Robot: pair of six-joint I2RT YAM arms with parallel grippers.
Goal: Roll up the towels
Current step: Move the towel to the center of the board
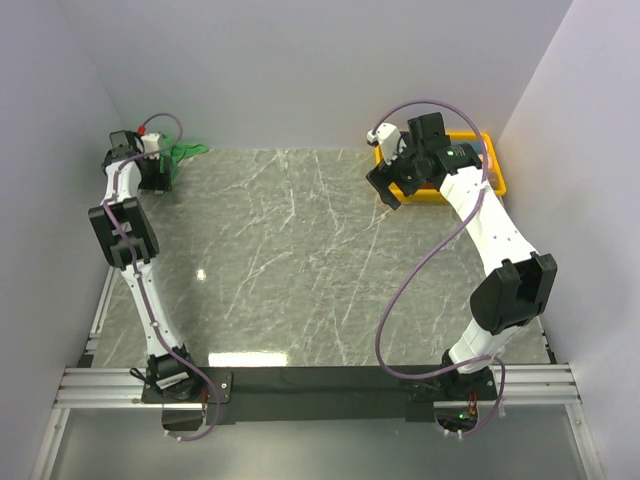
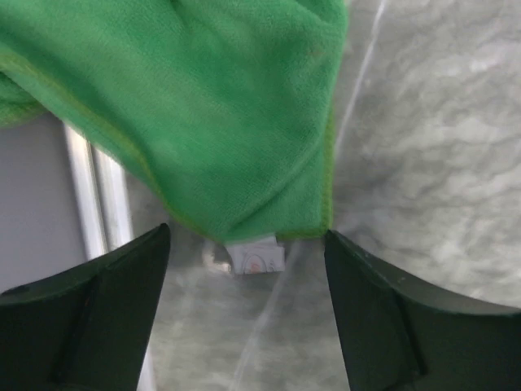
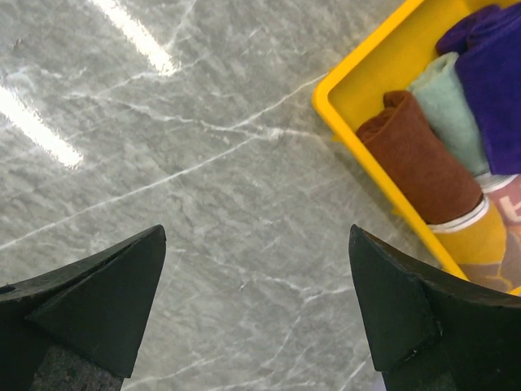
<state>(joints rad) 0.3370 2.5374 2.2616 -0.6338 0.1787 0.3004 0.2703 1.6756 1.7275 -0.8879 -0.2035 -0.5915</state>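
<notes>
Down low at the far end of its reach, the left claw (image 2: 246,236) stands wide open and grips nothing. The green towel (image 2: 220,106) lies bunched straight ahead of it. The towel's lowest corner comes down into the gap between the two dark fingertips, and I cannot tell whether it touches either one. A small white tag (image 2: 256,257) hangs from that corner, midway between the fingers. It carries a faint reddish mark, too blurred to read.

The right claw (image 3: 256,232) is also spread fully, with only bare grey marbled worktop (image 3: 163,163) between and beneath its fingers. Ahead and to its right sits the yellow tray (image 3: 366,73), its near corner beyond the right fingertip. Inside lie a brown roll (image 3: 415,159), a pale green roll (image 3: 452,106) behind that, and the purple towel (image 3: 496,90) farthest right. A yellow roll (image 3: 480,240) lies nearest the claw, and the printed scrap at the frame edge beside it cannot be read.
</notes>
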